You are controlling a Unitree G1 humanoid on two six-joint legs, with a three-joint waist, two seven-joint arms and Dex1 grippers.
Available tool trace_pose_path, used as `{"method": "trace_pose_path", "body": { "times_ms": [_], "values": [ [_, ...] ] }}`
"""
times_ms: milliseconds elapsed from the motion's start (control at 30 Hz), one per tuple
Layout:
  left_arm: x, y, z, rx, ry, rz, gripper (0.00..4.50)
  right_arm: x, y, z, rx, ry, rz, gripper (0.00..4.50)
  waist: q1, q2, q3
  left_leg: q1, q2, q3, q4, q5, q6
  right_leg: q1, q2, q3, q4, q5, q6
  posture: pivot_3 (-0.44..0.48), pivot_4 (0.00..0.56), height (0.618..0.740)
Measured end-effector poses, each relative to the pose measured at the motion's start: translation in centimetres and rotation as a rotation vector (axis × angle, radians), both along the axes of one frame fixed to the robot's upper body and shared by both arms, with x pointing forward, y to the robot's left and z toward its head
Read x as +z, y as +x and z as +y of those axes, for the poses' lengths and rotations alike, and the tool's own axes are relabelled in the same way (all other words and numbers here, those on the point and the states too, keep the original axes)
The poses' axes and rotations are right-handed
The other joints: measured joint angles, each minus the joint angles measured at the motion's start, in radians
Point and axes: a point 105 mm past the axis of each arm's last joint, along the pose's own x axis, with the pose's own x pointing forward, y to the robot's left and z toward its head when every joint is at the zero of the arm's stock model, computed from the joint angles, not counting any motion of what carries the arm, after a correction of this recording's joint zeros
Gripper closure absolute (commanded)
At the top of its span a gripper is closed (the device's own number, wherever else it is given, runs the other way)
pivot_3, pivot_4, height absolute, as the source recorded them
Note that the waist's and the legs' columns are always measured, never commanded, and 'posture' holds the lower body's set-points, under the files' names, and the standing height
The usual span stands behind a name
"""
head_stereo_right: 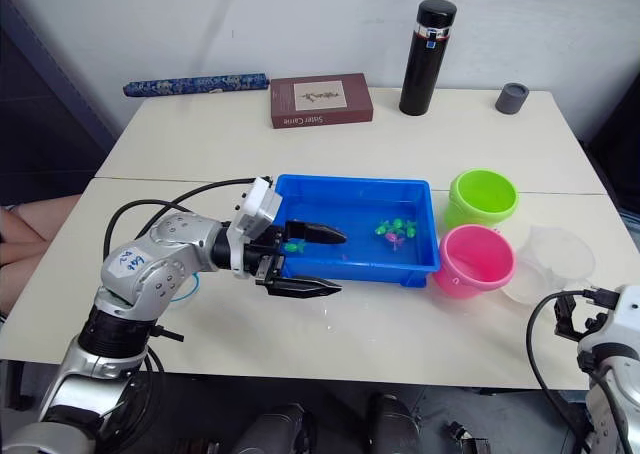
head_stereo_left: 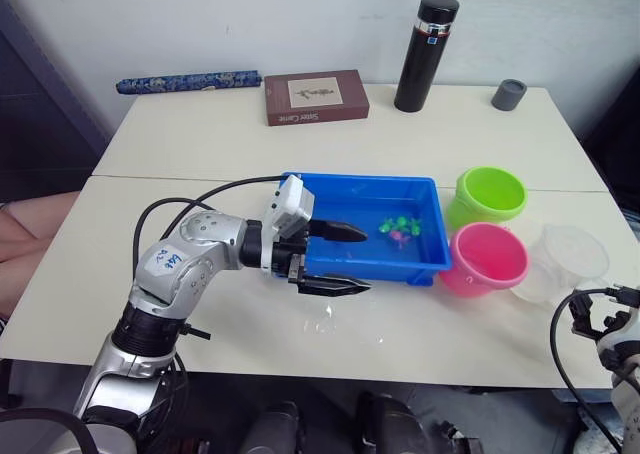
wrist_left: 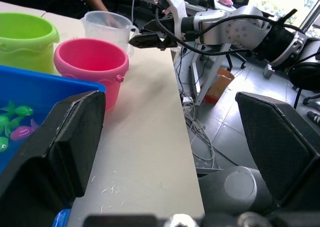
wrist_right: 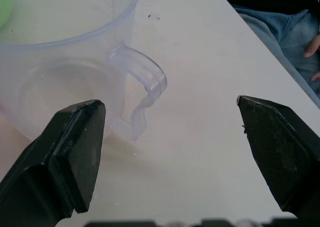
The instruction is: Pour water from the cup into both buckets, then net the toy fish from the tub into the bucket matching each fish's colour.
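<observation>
Right tool [wrist_right: 170,152] gapes wide — cup [wrist_right: 65,62] upright, handle [wrist_right: 142,94] toward it.

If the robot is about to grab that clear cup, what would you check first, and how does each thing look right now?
1. Right gripper open: ok, fingers spread wide.
2. Cup upright on the table: ok.
3. Cup handle facing the right gripper: ok, it sits between the fingers' line of view, not yet touched.
4. Water in the cup: cannot tell, the plastic is clear.
5. Pink bucket and green bucket upright, near the cup: ok.
6. Left gripper out of the way: ok, open over the blue tub's near edge, away from the cup.
</observation>
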Motion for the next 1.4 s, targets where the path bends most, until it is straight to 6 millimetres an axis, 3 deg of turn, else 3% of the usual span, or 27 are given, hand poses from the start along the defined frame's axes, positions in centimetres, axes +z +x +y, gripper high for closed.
{"method": "trace_pose_path", "body": {
  "times_ms": [467, 1233, 1333, 1400],
  "values": [
    [0.3, -0.1, 0.0, 0.017, 0.003, -0.024, 0.03, -0.7, 1.3, -1.2, -0.085, -0.001, -0.047, 0.00, -0.001, 0.000, 0.000, 0.000, 0.000, 0.000, 0.000, 0.000, -0.001, 0.000, 0.001, 0.000, 0.000, 0.000, 0.000, 0.000, 0.150, 0.740],
    [0.4, 0.1, 0.5, 0.050, 0.017, -0.035, 0.03, -1.9, 3.3, -1.8, -0.065, -0.016, -0.104, 0.00, -0.004, 0.001, 0.000, 0.000, 0.001, 0.001, -0.001, 0.001, -0.001, 0.000, 0.001, 0.000, 0.000, 0.000, 0.000, 0.000, 0.150, 0.740],
    [0.5, 0.1, 0.4, 0.049, 0.017, -0.037, 0.00, -2.0, 3.5, -1.7, -0.056, -0.017, -0.109, 0.87, -0.004, 0.001, 0.000, 0.000, 0.001, 0.000, -0.001, 0.001, -0.001, 0.000, 0.001, 0.000, 0.000, 0.000, 0.000, 0.000, 0.150, 0.740],
    [0.5, 0.0, 0.4, 0.048, 0.017, -0.039, 0.00, -2.1, 3.8, -1.5, -0.040, -0.017, -0.113, 1.88, -0.003, 0.001, 0.000, 0.000, 0.001, 0.000, -0.001, 0.001, -0.001, 0.000, 0.001, 0.000, 0.000, 0.000, 0.000, 0.000, 0.150, 0.740]
  ]
}}
